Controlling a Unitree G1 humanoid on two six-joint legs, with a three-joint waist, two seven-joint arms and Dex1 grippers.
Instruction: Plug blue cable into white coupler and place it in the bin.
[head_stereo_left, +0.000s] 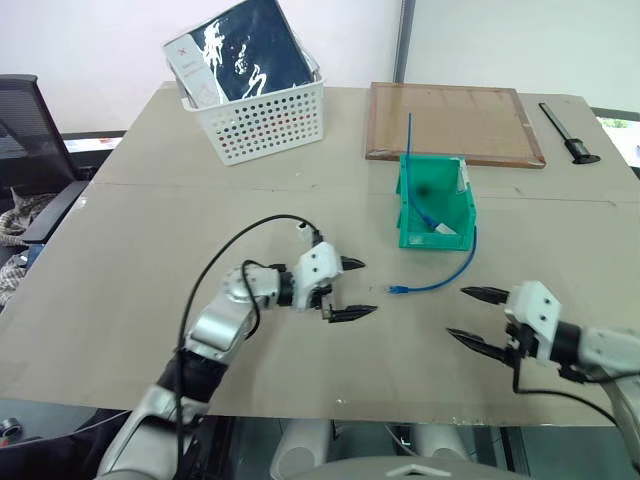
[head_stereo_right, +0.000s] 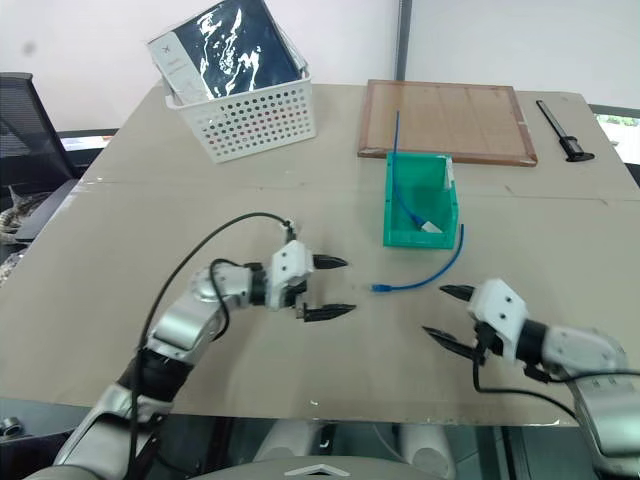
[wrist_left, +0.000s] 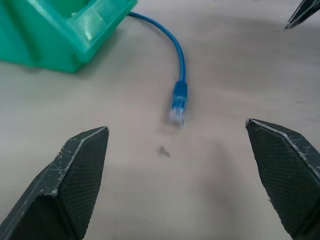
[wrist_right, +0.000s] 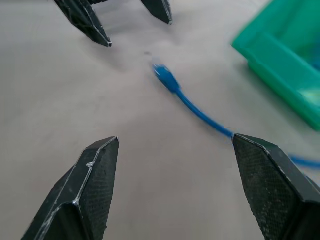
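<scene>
While both grippers hover over the table (head_stereo_left: 120, 290) w/ jaws spread & empty, the blue cable (head_stereo_left: 450, 274) lies between them; its plug end rests on the tabletop, just right of the left gripper (head_stereo_left: 356, 289), other end lies beside the bin (head_stereo_left: 408, 200), mid-table; right gripper (head_stereo_left: 466, 315) sits near-right of the plug; white coupler can't be made out; white basket (head_stereo_left: 262, 125) far left

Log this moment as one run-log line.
left gripper: open, empty | right gripper: open, empty | thin blue cable: plug on table, other end beside green plastic bin
</scene>
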